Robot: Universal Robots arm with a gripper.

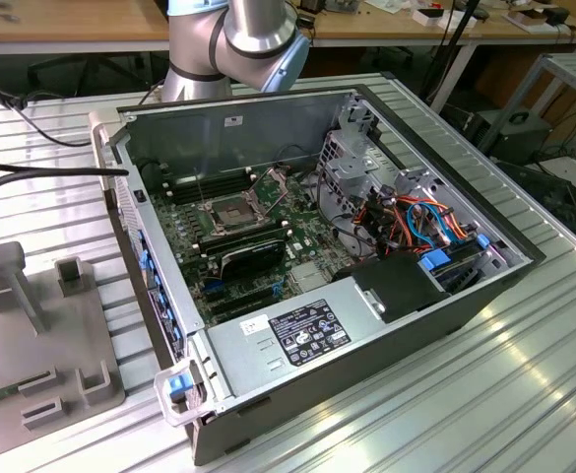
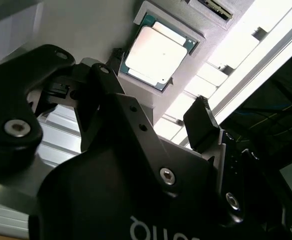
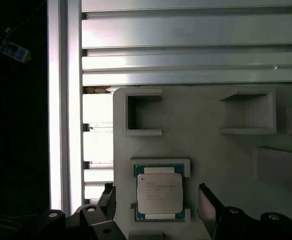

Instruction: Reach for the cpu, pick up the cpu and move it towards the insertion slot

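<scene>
The fingers (image 3: 207, 202) were spread wide and gripped nothing, one on each side of the cpu (image 3: 159, 195), so that the gripper (image 3: 156, 196) hung right over it. In the second wrist view I saw the same: gripper (image 2: 153, 95) apart, cpu (image 2: 158, 52) showing whole between the tips. I judged this the end of the reach, with the pick-up not yet made; whether the tips were down at the chip's level I could not tell.

The cpu lay flat, metal lid up, seated in a shallow nest of the grey fixture plate (image 3: 210, 160) on the bench (image 1: 524, 394). It was close to square, so it had no long axis to speak of; its edges ran parallel with the nest walls, and the fingers' closing line crossed it squarely, side to side. A grasp from here, to my mind, called for a straight descent and a gentle pinch on those two thin opposite edges.

The insertion slot (image 1: 230, 210) sat well apart, inside the open computer case (image 1: 307, 246)
</scene>
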